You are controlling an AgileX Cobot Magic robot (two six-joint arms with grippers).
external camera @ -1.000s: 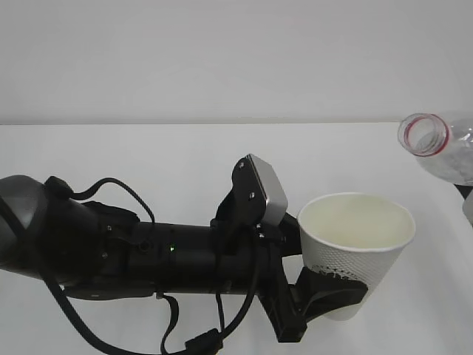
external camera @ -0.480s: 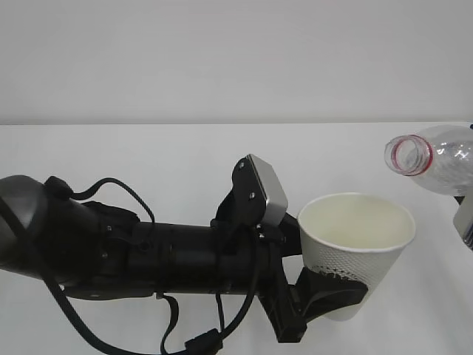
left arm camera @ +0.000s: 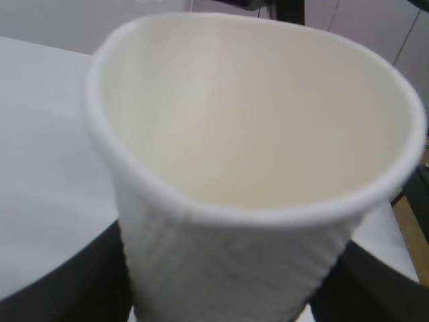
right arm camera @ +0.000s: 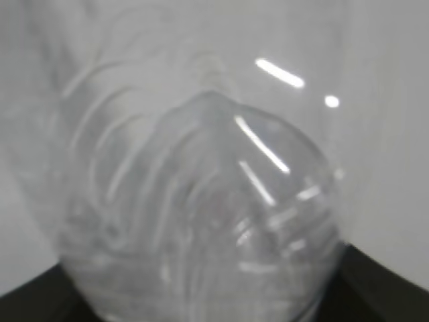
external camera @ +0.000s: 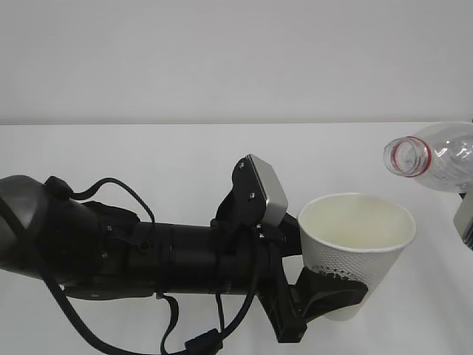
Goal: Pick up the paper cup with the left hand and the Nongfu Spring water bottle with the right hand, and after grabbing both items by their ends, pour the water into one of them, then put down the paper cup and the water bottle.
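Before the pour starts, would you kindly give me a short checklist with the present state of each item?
1. Cup held by the left hand: ok, black fingers hug its lower wall.
2. Cup upright, mouth open: ok; the left wrist view shows an empty inside.
3. Bottle uncapped: ok, the red-ringed mouth is open.
4. Bottle held by the right hand: ok; in the right wrist view its ribbed body sits between dark fingers.
5. Bottle mouth over the cup: not ok, it looks to sit up and to the right of the rim, not above the opening.
6. Water in the bottle: cannot tell.
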